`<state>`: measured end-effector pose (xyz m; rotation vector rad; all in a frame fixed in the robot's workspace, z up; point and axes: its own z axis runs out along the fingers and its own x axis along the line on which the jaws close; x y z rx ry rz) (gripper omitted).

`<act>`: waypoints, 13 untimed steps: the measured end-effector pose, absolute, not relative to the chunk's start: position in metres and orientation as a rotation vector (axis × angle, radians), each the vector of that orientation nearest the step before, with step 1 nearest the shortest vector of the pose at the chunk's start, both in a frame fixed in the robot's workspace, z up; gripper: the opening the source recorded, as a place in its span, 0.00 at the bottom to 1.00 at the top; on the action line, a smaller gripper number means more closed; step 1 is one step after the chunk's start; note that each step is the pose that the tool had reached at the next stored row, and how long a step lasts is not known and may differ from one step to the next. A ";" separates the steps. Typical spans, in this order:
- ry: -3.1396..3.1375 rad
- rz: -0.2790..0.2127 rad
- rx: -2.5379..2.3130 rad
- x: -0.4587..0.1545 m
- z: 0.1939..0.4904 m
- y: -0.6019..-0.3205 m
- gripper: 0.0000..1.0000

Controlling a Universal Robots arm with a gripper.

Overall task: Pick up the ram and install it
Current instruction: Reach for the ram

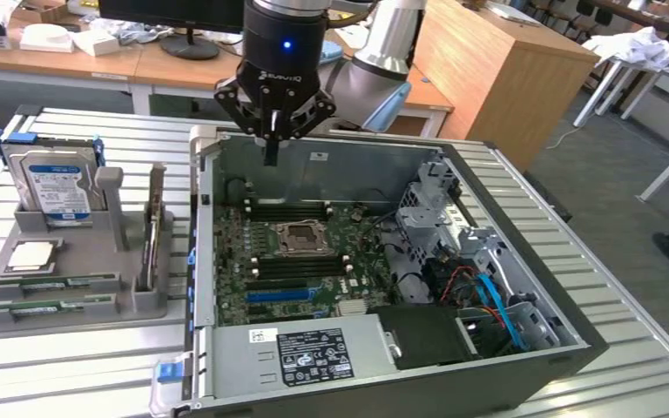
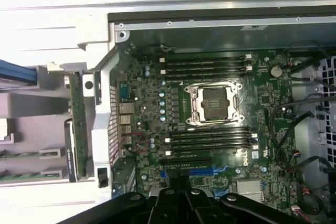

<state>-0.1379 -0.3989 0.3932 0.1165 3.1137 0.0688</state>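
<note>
Two flat green ram sticks [image 1: 62, 281] [image 1: 46, 306] lie side by side in a grey holder tray [image 1: 79, 324] to the exterior view's left of the open computer case [image 1: 521, 366]; I cannot tell which is the task's one. The wrist view catches the ends of these sticks [image 2: 21, 154]. My gripper [image 1: 272, 155] hangs shut and holding nothing over the far wall of the case, well away from the sticks. Its black fingers [image 2: 170, 199] show pressed together above the motherboard [image 2: 157, 124]. Black memory slots [image 2: 210, 137] flank the bare processor socket [image 2: 215, 103].
The grey tray also carries an upright hard drive [image 1: 56, 183], a processor chip [image 1: 30, 255] and upright cards [image 1: 149, 235]. Inside the case are a power supply [image 1: 300, 353], drive cages [image 1: 439, 209] and loose cables [image 1: 486, 292]. A slatted metal table [image 1: 613, 261] surrounds everything.
</note>
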 end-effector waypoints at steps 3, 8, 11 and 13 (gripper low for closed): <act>3.114 0.069 0.117 -0.144 0.393 -0.399 0.10; 3.114 0.069 0.116 -0.153 0.393 -0.399 0.10; 3.114 0.069 0.117 -0.158 0.393 -0.399 0.10; 3.114 0.069 0.117 -0.162 0.393 -0.399 0.10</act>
